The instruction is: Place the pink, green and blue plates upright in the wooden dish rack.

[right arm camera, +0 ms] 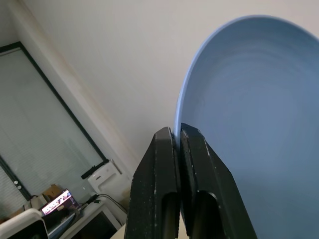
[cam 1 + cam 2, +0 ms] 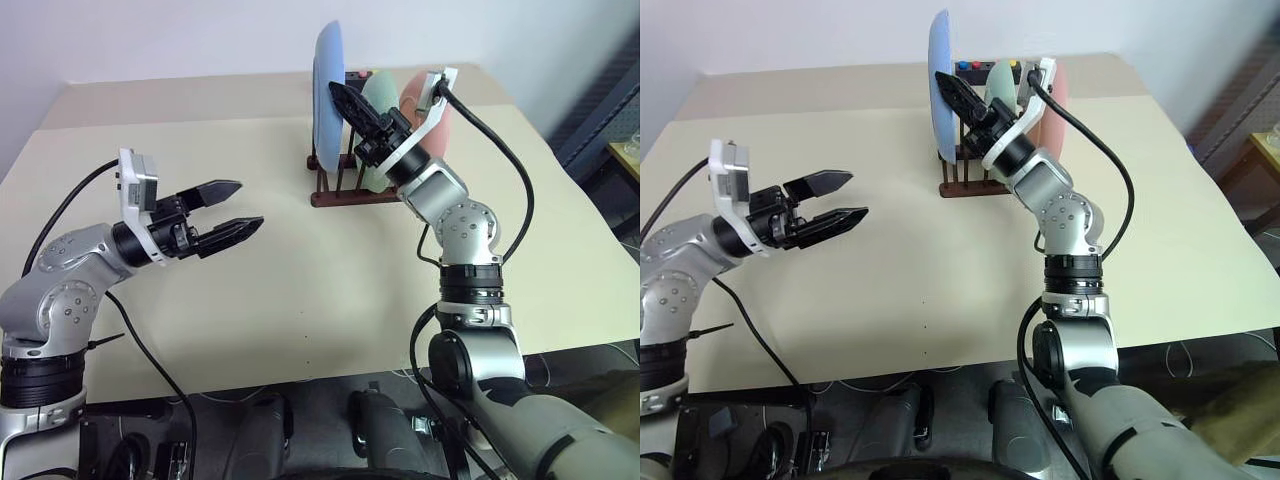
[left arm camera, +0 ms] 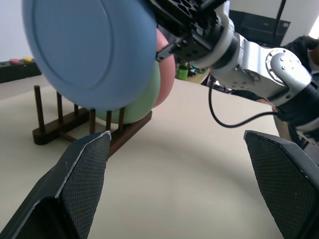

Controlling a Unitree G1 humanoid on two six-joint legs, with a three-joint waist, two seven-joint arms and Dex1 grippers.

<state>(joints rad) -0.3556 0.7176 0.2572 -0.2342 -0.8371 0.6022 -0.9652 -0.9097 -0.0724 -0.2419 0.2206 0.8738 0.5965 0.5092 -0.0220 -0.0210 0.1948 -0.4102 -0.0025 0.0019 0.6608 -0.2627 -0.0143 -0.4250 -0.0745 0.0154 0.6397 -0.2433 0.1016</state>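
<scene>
The light blue plate (image 2: 326, 80) stands on edge over the near-left end of the wooden dish rack (image 2: 345, 197). My right gripper (image 1: 174, 132) is shut on its upper rim. The plate's lower edge is down around the peg tops; I cannot tell whether it rests on the rails. To the right of it, the mint green plate (image 3: 134, 107) and the pink plate (image 3: 167, 74) stand upright among the pegs. My left gripper (image 2: 235, 205) is open and holds nothing. It hovers above the table to the left of the rack, pointing toward it.
A small black box with coloured buttons (image 2: 985, 70) sits just behind the rack. Bare cream tabletop (image 2: 300, 290) stretches between my left gripper and the rack. The table's right edge (image 2: 570, 180) lies beyond the right arm.
</scene>
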